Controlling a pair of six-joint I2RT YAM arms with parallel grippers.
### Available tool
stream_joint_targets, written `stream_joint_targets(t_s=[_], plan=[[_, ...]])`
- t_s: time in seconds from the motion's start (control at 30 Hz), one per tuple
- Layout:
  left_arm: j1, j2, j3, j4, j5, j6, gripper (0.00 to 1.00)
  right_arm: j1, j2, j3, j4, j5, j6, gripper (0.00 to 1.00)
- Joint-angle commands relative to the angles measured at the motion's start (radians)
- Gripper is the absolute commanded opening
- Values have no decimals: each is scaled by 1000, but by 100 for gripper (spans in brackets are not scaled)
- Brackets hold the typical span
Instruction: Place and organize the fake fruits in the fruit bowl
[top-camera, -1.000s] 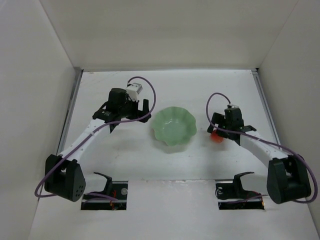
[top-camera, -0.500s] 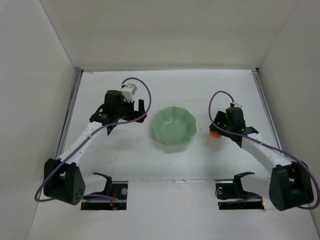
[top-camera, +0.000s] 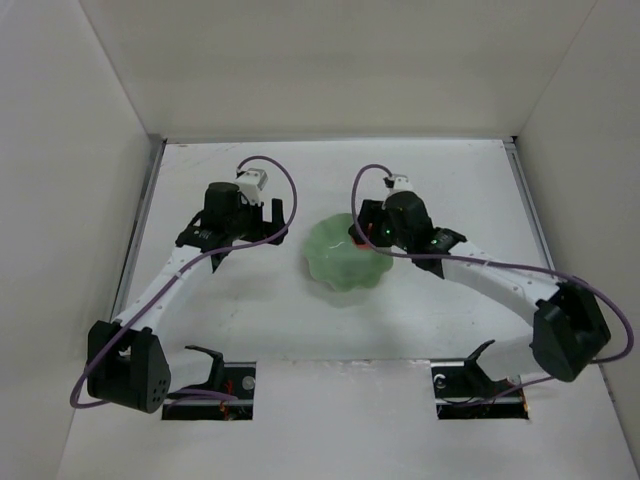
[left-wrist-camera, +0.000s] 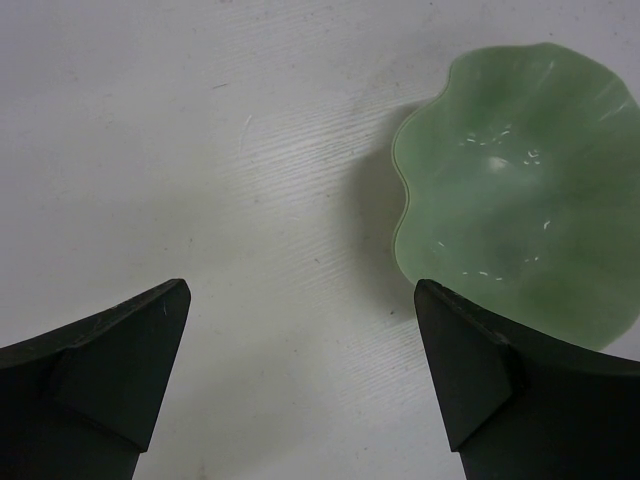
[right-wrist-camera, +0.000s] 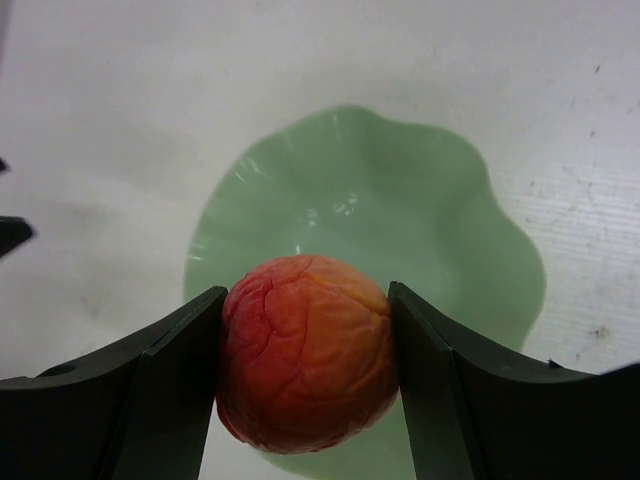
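1. Right wrist: right gripper (right-wrist-camera: 305, 300) pinches the peach-like fruit (right-wrist-camera: 305, 370) on both sides, over the green fruit bowl (right-wrist-camera: 450, 230).
2. Left wrist: left gripper (left-wrist-camera: 300, 290) fingers spread wide, holding nothing, beside the bowl's rim.

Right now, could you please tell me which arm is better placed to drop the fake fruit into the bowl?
Right. The right end effector is shut on the fake fruit directly above the fruit bowl; the left end effector is open, empty, beside the rim.
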Motion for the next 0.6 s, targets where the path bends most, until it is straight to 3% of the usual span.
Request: stream_joint_targets(t_s=[0.0,0.1,0.4,0.57], plan=[[9,-34,1,34,-10,2,100,22,40,41,54,-53,-27,67],[13,-36,2,34,-10,3,100,31,8,47,60,-72,-38,100],[15,-40,-7,43,-10,9,100,-99,-277,-97,23,-58,51,100],[41,-68,-39,48,-10,11,100,-448,-417,-252,-110,-79,109,100]])
